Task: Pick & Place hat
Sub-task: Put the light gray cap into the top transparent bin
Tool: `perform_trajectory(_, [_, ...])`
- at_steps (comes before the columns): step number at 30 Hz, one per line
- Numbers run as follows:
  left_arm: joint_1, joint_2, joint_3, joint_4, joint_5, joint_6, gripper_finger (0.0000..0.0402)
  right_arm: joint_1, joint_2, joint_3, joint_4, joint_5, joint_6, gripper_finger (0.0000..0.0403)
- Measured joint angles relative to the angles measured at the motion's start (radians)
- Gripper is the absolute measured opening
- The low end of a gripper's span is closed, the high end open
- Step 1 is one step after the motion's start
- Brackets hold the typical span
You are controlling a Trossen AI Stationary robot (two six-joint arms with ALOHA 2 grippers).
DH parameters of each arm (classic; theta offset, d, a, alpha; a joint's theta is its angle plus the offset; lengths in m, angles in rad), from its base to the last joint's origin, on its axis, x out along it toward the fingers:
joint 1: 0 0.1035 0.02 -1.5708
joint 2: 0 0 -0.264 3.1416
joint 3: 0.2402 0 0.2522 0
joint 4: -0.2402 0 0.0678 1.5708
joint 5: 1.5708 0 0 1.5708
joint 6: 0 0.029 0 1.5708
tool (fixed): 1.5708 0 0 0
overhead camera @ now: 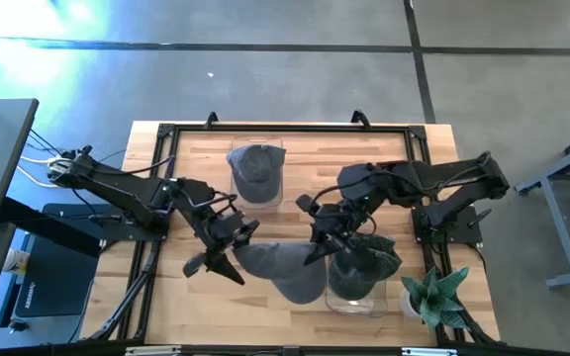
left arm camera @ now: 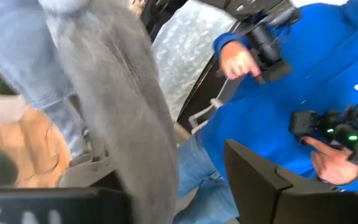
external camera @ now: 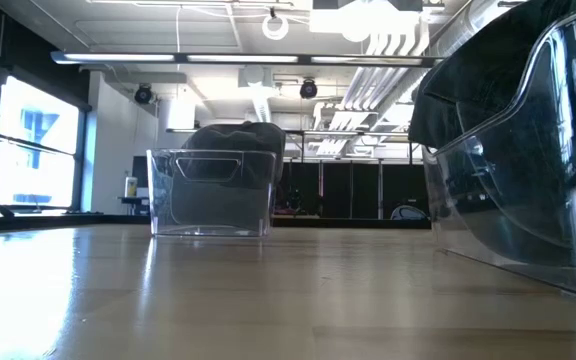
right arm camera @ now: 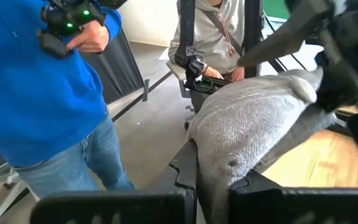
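A light grey hat [overhead camera: 287, 269] is up above the table's near middle, between my two grippers. My right gripper [overhead camera: 317, 247] is shut on it, and the hat's crown [right arm camera: 253, 127] is in the middle and right of the right wrist view. My left gripper [overhead camera: 228, 265] is open at the hat's left end. In the left wrist view a grey strip of the hat [left arm camera: 135, 124] runs down between its spread fingers, with a gap beside one finger [left arm camera: 260, 186]. A second grey hat [overhead camera: 256, 170] sits in a clear bin [external camera: 211, 195] at the far middle. The low view shows neither the held hat nor the grippers. My right gripper pinches the grey hat's edge [right arm camera: 211, 180] between its two fingers, at the hat's right end, slanting down from the right. The hat is lifted clear of the table, its crown bulging away from the fingers. Whether my left gripper touches the hat, I cannot tell.
A clear bin [overhead camera: 356, 287] at the near right holds a dark green hat [overhead camera: 369, 255]. A potted plant [overhead camera: 433, 297] stands at the near right corner. A person in a blue top [left arm camera: 303, 81] and another person [right arm camera: 219, 31] are beyond the table's near edge.
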Motion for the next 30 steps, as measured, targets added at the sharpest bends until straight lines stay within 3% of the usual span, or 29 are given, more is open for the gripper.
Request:
perform_trajectory(14, [0.002,-0.010,0.000,0.081,-0.011,0.000,0.0011,0.021,-0.003,0.000,-0.009,0.025,0.009,0.0010])
perform_trajectory(19, [0.002,-0.022,0.000,0.071,-0.048,0.006,0.0009,0.019,-0.003,0.000,-0.010,0.045,0.062,0.0011])
perform_trajectory(22, [0.002,-0.043,0.000,0.050,-0.066,0.033,0.0003,0.019,-0.003,0.000,-0.010,0.143,0.091,0.0026])
perform_trajectory(25, [0.002,-0.058,0.000,0.015,-0.095,0.054,0.0003,0.015,-0.003,0.000,-0.010,0.200,0.122,0.0058])
perform_trajectory(30, [0.002,-0.072,0.000,-0.022,-0.128,0.078,0.0001,-0.008,0.004,0.000,-0.009,0.119,0.130,0.0130])
